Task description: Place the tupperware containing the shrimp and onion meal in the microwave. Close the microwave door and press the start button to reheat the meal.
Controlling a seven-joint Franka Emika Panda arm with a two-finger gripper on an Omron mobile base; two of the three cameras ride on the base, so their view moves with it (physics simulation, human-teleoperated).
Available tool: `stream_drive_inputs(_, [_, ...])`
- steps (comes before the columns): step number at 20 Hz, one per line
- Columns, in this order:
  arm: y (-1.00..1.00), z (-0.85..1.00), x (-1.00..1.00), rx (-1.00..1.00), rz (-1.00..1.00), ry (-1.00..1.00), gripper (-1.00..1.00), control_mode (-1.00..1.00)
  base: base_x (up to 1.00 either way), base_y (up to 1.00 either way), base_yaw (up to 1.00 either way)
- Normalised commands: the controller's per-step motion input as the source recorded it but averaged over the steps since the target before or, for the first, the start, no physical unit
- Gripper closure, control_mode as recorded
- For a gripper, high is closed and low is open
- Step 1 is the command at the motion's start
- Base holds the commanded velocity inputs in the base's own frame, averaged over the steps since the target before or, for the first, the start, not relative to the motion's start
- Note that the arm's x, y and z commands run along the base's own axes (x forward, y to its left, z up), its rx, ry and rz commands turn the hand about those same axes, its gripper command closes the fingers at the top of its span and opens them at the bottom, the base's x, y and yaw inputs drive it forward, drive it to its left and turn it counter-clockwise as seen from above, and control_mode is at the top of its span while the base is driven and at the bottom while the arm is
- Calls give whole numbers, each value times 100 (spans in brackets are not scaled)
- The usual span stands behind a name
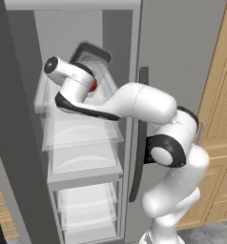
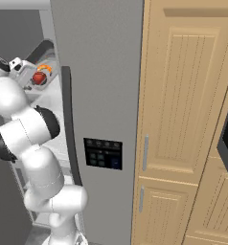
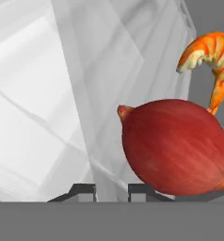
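Tupperware (image 3: 109,94): translucent grey, sloped smooth wall, directly ahead of gripper (image 3: 111,189). Onion (image 3: 175,146) glossy red, ovoid; shrimp (image 3: 212,61) orange, curved, ribbed, beyond it. Fingertips narrowly spaced astride wall; grip unconfirmed.

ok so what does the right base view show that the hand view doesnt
Right base view alone: the fridge door with its dark control panel, the wooden cabinets, and the white arm reaching into the fridge. Hand view alone: the gripper fingertips astride the tupperware wall, up close. Both: the red onion and orange shrimp.
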Motion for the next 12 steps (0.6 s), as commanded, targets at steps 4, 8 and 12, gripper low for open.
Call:
stream_drive_inputs(4, [-14, 0, -100, 0, -4, -12, 100, -100, 0, 0, 0])
stream_drive_inputs(8, [-12, 4, -100, 0, 0, -16, 100, -100, 0, 0, 0])
stream_drive_inputs(12, [-1, 7, -100, 0, 5, -2, 100, -100, 0, 0, 0])
